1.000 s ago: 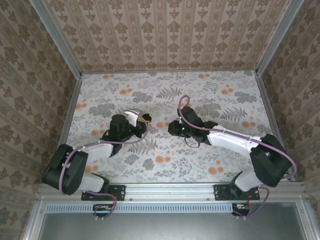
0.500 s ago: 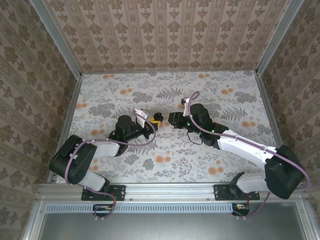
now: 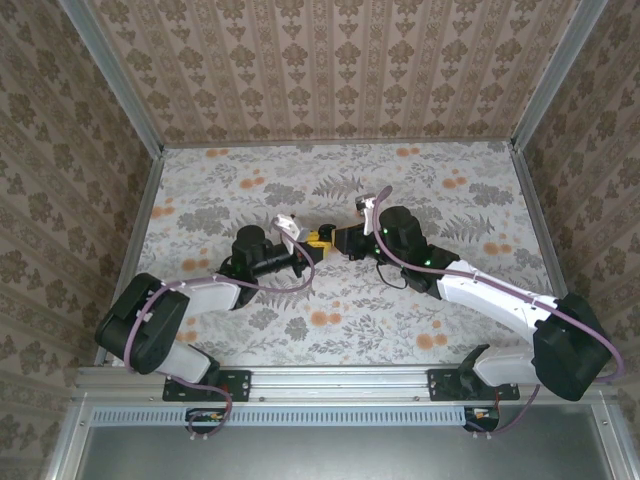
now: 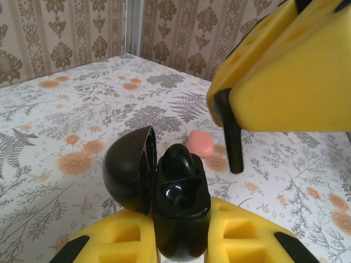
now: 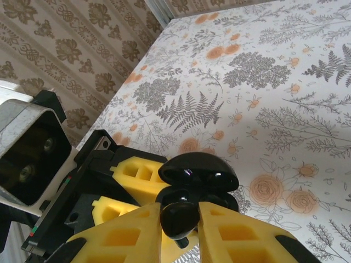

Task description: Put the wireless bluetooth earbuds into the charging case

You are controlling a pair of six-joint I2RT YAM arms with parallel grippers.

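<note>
Black charging case [image 4: 181, 192] lies lengthwise along left claw [image 4: 181, 219], lid open.

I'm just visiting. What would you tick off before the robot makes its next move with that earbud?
1. Left gripper clamped on the black case: ok.
2. Lid open: ok.
3. Right gripper pinching an earbud: ok.
4. Free slot in the case: cannot tell; something glossy black sits inside.
5. Earbud lined up over the case: cannot tell.
6. Pink piece on the table clear of both grippers: ok.
</note>
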